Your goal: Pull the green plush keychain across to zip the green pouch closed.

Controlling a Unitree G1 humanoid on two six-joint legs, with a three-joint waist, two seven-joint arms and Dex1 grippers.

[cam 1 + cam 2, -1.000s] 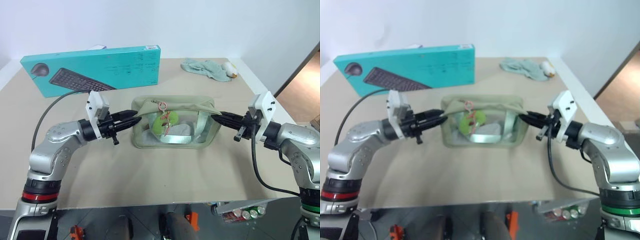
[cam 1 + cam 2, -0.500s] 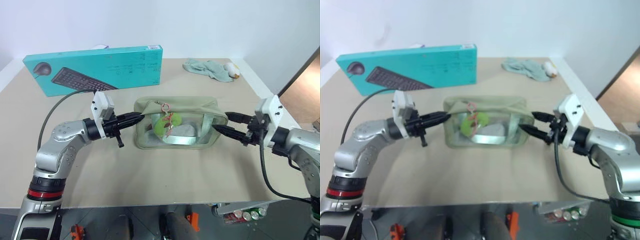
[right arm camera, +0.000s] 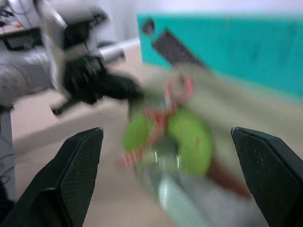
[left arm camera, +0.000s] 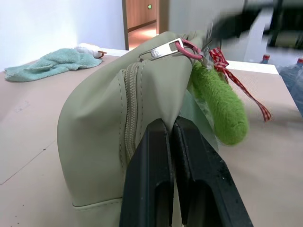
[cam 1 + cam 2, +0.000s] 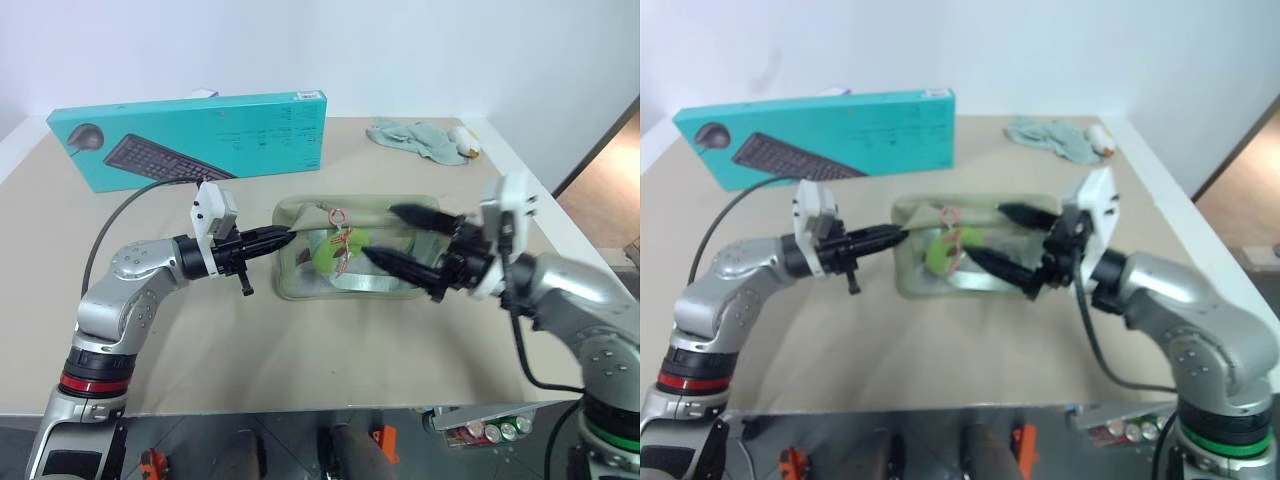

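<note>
Nearest the camera, both arms reach level over the tan table [image 5: 300, 360] from either side, bent at the elbow and angled in toward each other. The right gripper [image 5: 392, 238] points toward the robot's left, its two black fingers spread wide apart, one above the pouch's top edge and one lower across the pouch's front. It holds nothing; the plush keychain sits just beyond its fingertips. The left gripper [image 5: 283, 236] points toward the robot's right, its fingers pressed together and pinching the fabric at the pouch's left end, beside the zipper seam.

The green pouch [image 5: 300, 285] lies between the two grippers in the middle of the table, its long side facing the robot. The green plush keychain [image 5: 328, 252] hangs against the pouch's front, left of centre, from a pink ring [image 4: 188, 48] on the zipper pull at the top edge, with a red checked ribbon [image 4: 236, 85] trailing beside it.

Farther back, a teal keyboard box [image 5: 190, 135] stands on its long edge. A crumpled pale green cloth [image 5: 415, 137] lies near the far right corner.
</note>
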